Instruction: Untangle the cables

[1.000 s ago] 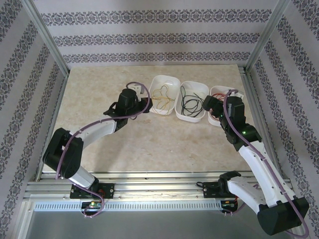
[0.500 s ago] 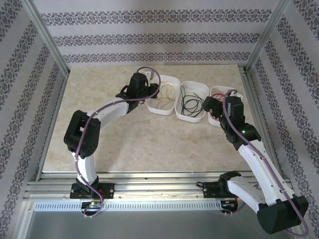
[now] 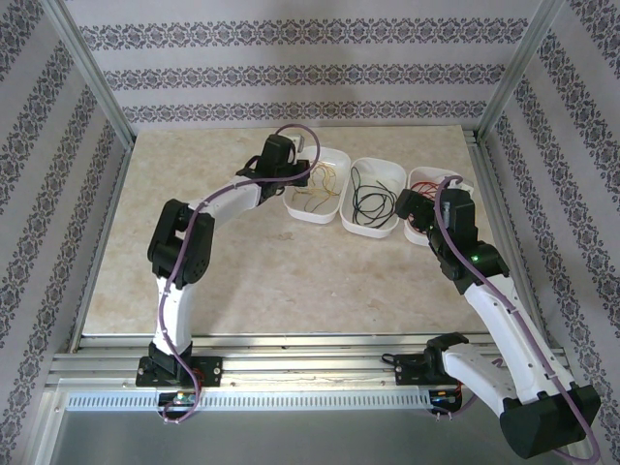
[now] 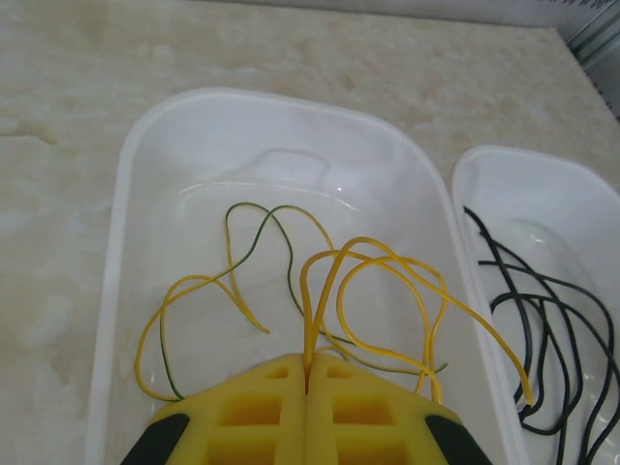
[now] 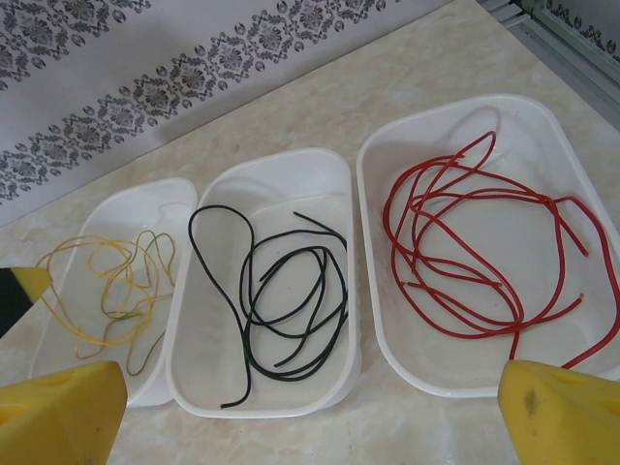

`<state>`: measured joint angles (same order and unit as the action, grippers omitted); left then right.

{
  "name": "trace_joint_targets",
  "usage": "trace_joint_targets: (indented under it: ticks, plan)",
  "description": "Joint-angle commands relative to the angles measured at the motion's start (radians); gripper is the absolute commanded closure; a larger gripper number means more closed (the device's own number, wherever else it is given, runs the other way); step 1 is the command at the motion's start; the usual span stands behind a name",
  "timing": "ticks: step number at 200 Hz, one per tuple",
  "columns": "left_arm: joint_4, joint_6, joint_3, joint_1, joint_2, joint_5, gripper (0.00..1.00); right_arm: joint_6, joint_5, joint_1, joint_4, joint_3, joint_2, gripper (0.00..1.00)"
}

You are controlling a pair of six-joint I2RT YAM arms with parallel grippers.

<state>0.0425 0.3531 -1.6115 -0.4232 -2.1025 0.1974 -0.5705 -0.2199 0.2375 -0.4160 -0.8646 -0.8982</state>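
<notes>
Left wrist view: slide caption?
Left gripper shut on yellow cables in the white tray, black cables in the next tray.

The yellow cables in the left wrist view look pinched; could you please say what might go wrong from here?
The left gripper is shut on the yellow cables where several loops meet, so lifting may drag the whole bundle and tighten it. The greenish cable crosses those loops and could come along. The white tray might slide.

Cables [image 3: 369, 203] in three white trays [image 3: 368, 232]
</notes>
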Motion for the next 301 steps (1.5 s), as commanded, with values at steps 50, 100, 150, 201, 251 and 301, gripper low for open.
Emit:
trace_joint_targets:
  ticks: [50, 100, 150, 201, 251, 301]
  plan:
    - [0.093, -0.065, -0.062, 0.011, -0.05, -0.026, 0.94, 0.004, 0.02, -0.01, -0.003, -0.02, 0.0, 0.02]
    - [0.109, -0.075, -0.073, 0.012, -0.049, -0.045, 0.88, 0.001, 0.028, -0.008, 0.0, -0.031, -0.006, 0.02]
    - [0.072, -0.071, -0.042, 0.012, -0.007, -0.037, 0.73, -0.002, 0.031, -0.01, -0.004, -0.031, -0.008, 0.02]
    - [0.028, -0.074, 0.015, 0.011, 0.102, -0.051, 0.56, 0.0, 0.031, -0.01, 0.002, -0.031, -0.01, 0.02]
    - [-0.014, -0.081, 0.113, 0.014, 0.267, -0.1, 0.25, 0.011, 0.03, -0.01, 0.008, -0.031, -0.008, 0.02]
    - [-0.058, -0.079, 0.359, 0.021, 0.504, -0.204, 0.01, 0.023, 0.013, -0.01, 0.025, -0.005, 0.005, 0.02]
